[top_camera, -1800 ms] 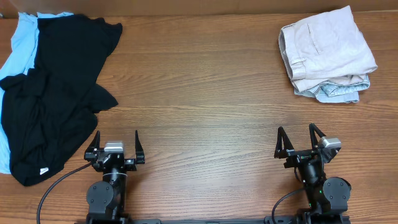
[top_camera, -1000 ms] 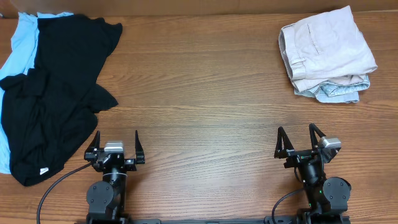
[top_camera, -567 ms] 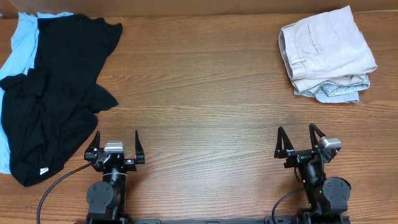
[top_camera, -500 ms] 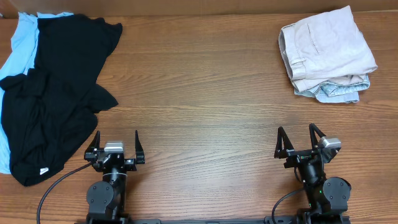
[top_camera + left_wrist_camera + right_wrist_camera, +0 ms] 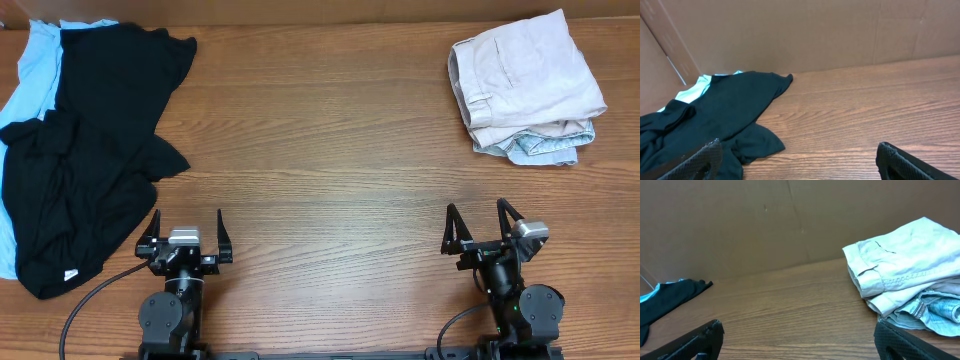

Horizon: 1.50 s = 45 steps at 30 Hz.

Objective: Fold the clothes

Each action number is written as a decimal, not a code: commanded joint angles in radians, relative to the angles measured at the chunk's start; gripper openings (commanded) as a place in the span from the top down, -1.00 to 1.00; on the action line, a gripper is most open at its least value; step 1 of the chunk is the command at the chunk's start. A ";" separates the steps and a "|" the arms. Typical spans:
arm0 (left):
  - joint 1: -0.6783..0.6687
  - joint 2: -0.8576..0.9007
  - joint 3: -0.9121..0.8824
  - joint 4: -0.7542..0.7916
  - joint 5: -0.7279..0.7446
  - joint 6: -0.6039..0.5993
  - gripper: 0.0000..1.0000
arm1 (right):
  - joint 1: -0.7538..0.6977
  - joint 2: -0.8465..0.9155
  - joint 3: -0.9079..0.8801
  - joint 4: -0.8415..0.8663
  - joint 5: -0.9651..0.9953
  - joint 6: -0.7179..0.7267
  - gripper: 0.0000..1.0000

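I see both arms folded low on my near side. L gripper [image 5: 187, 217] and R gripper [image 5: 476, 207] have jaws spread wide, empty, fingers pointing fwd.

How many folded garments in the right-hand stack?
2: a beige garment on top, a light denim garment under it, showing at the stack's near edge. More may be hidden inside.

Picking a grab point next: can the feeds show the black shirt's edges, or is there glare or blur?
Overhead: even light, sharp, no glare on the table; the black shirt is crisp-edged, but its inner folds merge into flat dark. Left wrist: shirt sharp, only the claw fingers in the bottom corners are soft. Right wrist: clear, pale folded pile well lit.
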 commanded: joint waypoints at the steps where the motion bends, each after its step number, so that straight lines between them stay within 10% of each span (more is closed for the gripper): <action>1: 0.006 -0.011 -0.003 0.004 0.006 0.026 -1.00 | 0.003 -0.008 -0.010 0.006 0.007 0.001 -1.00; 25: 0.006 0.220 0.322 0.021 0.133 -0.050 -1.00 | 0.003 0.026 0.169 0.150 -0.186 0.031 -1.00; 45: 0.006 1.290 1.462 -0.845 0.371 0.012 -0.99 | 0.003 0.957 0.840 -0.220 -0.505 0.027 -1.00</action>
